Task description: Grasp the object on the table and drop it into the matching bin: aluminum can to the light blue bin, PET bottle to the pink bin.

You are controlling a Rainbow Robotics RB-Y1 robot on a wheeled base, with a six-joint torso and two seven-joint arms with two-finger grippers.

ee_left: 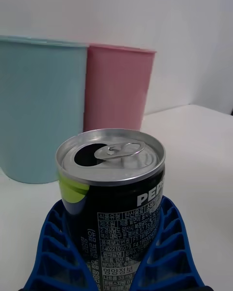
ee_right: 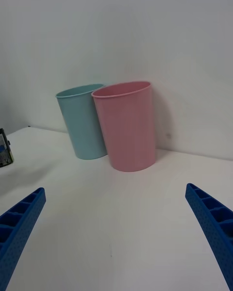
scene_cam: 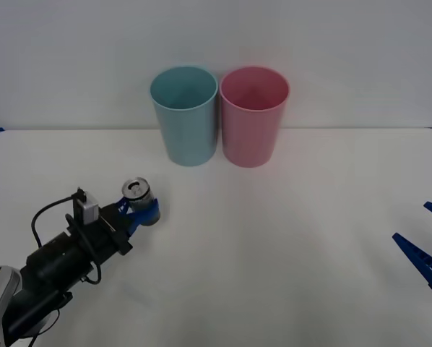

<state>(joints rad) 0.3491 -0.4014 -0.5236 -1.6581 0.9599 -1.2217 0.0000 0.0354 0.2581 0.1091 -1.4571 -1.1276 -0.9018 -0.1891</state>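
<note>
Left gripper is clamped on the upright aluminum can near the table left edge; light blue bin stands ahead toward the far edge (right gripper idles open)

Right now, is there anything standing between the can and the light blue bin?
Nothing visible. The left end effector is shut on the aluminum can, and only bare table lies between it and the light blue bin.
</note>
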